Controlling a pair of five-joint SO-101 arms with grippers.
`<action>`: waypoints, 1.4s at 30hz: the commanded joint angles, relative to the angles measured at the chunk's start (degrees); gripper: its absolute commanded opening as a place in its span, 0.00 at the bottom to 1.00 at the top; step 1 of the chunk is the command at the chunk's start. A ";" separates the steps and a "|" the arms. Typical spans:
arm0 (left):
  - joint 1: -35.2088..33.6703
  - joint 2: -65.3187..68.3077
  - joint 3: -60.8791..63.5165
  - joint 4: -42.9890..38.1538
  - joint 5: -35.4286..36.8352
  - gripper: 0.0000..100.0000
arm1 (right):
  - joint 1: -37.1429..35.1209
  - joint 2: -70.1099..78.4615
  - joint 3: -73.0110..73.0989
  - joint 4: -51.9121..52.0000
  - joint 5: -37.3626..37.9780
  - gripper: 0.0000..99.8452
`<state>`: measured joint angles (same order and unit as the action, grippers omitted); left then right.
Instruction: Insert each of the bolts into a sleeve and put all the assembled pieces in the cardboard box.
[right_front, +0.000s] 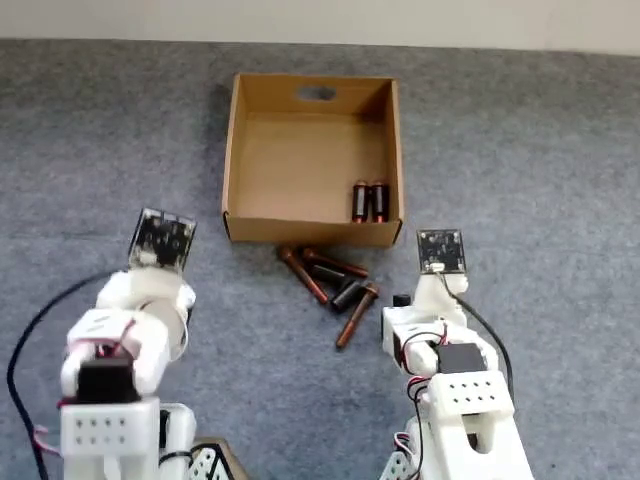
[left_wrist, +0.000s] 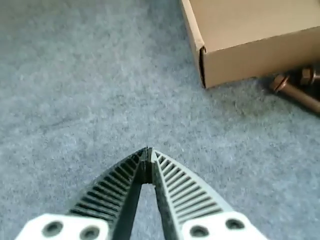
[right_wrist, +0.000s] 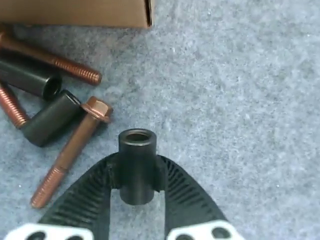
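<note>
My right claw (right_wrist: 136, 172) is squeezing a short black metal sleeve (right_wrist: 136, 145), and I can see the round hole at its end. It hangs just over the grey fuzzy bench (right_wrist: 240, 100). Right beside it lies a little pile: three long copper-coloured bolts (right_wrist: 70, 155) and two more black sleeves (right_wrist: 50, 119), some of them touching each other. The pile sits just in front of the brown cardboard box (right_front: 250, 150), between my two arms. My left claw (left_wrist: 146, 155) is pinched tight with nothing in it (just grey bench below), near a front corner of the box. Inside the box, in the front corner nearest my right arm, two finished pieces (right_front: 369, 201) lie side by side, bolts inside sleeves.
</note>
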<state>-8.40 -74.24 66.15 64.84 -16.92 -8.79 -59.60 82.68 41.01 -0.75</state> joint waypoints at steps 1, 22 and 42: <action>0.92 6.11 -5.85 -1.05 -0.26 0.01 | -0.40 -1.10 -0.22 -1.10 -0.44 0.01; 18.86 33.63 -14.37 -1.41 0.09 0.17 | -0.31 -0.92 -0.22 -1.10 -0.44 0.01; 32.13 58.86 -17.71 -28.13 49.76 0.18 | -0.31 -0.92 -0.22 -1.10 -0.35 0.01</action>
<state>22.64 -17.01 51.21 40.92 31.08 -8.79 -59.60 82.68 41.01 -0.75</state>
